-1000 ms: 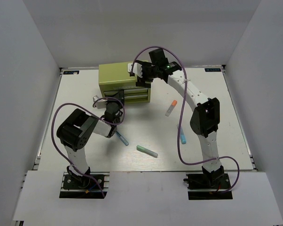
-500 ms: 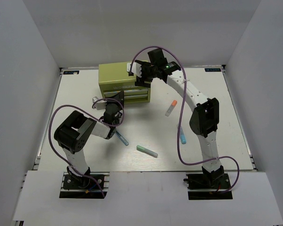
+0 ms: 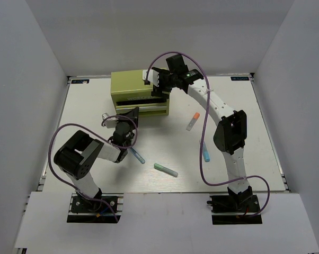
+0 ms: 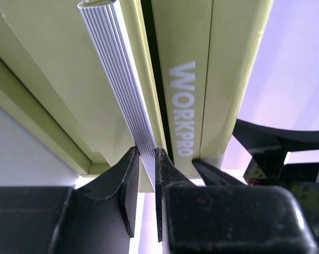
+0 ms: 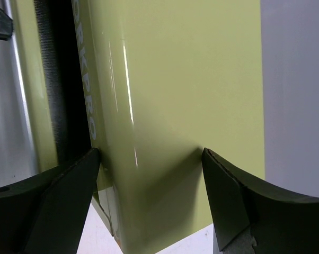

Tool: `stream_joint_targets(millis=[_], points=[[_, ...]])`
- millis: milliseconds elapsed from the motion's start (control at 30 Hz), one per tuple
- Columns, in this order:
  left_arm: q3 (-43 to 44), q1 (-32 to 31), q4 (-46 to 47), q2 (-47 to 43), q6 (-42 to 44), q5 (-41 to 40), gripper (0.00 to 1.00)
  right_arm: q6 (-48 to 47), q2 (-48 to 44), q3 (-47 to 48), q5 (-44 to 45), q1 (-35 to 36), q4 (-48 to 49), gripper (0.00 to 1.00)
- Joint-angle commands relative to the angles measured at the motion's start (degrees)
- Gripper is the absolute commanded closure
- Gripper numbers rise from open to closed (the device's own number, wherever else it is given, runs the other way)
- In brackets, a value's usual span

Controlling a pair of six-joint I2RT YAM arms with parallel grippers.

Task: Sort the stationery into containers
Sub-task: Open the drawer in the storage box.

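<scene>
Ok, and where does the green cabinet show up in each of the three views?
Top external: the cabinet sits left of centre, in the upper half.
Left wrist: the cabinet fills the upper frame, its ribbed handle running down to bottom centre.
Right wrist: the cabinet fills the middle, top to bottom.
Shared landmark: the WORKPRO lettering on its front.

Work surface: a flat white table (image 3: 263, 121) fills the centre of the top view. Enclosure: plain pale grey back wall (image 3: 159, 32), left wall (image 3: 21, 95) and right wall (image 3: 302, 95). A white panel (image 3: 165, 222) spans the lower edge. Lighting: even, diffuse, with soft shadows.
</scene>
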Motion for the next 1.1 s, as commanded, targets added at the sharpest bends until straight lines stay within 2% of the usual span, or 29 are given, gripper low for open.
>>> stream_joint_targets(millis=[0,367,433,533,567,667,800,933,1067], points=[[-1.08,1.58,10.64,-8.95,-0.74,-7.85,1.00,1.16,1.88,1.53,3.11,-0.35,2.63,0.19],[-3.20,1.06,9.58,-11.60,-1.27,-5.57,1.00,1.69,1.35,0.21,3.46,-0.52,3.33,0.19],[-3.20,1.06,10.36,-10.02,-1.27,-4.77,1.00,1.78,1.00,-0.14,3.19,-0.52,3.42,0.15],[-3.20,1.06,11.16,-9.31,-1.89,-3.46,0.70,1.69,-0.40,-2.24,2.67,-0.61,4.29,0.12],[-3.72,1.06,11.16,-9.31,-1.89,-2.93,0.55,1.69,-0.84,-3.64,2.49,-0.61,4.56,0.10],[-3.72,1.06,8.45,-10.70,-1.89,-2.31,0.40,2.13,-2.34,-4.80,1.88,-0.52,5.71,0.10],[-5.48,1.06,4.23,-14.48,-1.89,-1.08,0.31,3.01,-4.09,-5.68,0.91,-0.70,5.71,0.10],[-8.11,1.06,0.01,-19.75,-1.89,0.85,0.29,3.45,-7.25,-9.88,-0.05,-0.70,6.24,0.10],[-10.13,1.06,-9.82,-27.65,-1.28,3.93,0.25,2.66,-12.70,-15.68,0.12,-0.87,8.78,0.10]])
